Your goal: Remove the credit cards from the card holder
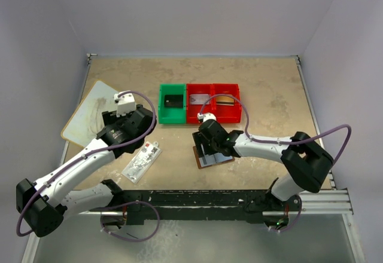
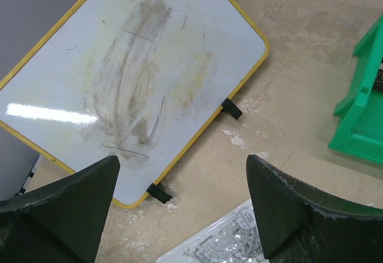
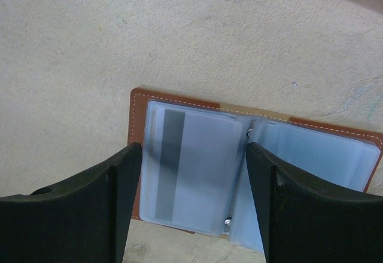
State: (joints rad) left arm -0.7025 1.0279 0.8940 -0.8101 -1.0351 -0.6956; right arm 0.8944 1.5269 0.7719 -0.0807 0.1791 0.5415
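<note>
The card holder [image 1: 213, 158] lies open on the table, brown leather [image 3: 137, 125] with pale bluish clear pockets. In the right wrist view a credit card [image 3: 185, 182] with a dark stripe sits inside the left pocket. My right gripper [image 1: 209, 149] hangs just over the holder, open, its fingers straddling that pocket page [image 3: 192, 149] without touching it. My left gripper [image 1: 134, 132] is off to the left, apart from the holder, open and holding nothing [image 2: 182, 161]. Cards lie in the green bin [image 1: 174, 100] and the red bins [image 1: 198, 99].
A green bin [image 1: 163, 110] and a pair of red bins [image 1: 214, 118] stand in a row behind the holder. A yellow-edged whiteboard [image 2: 131, 78] lies at the left. A clear packet with a protractor [image 1: 142, 161] sits below my left gripper.
</note>
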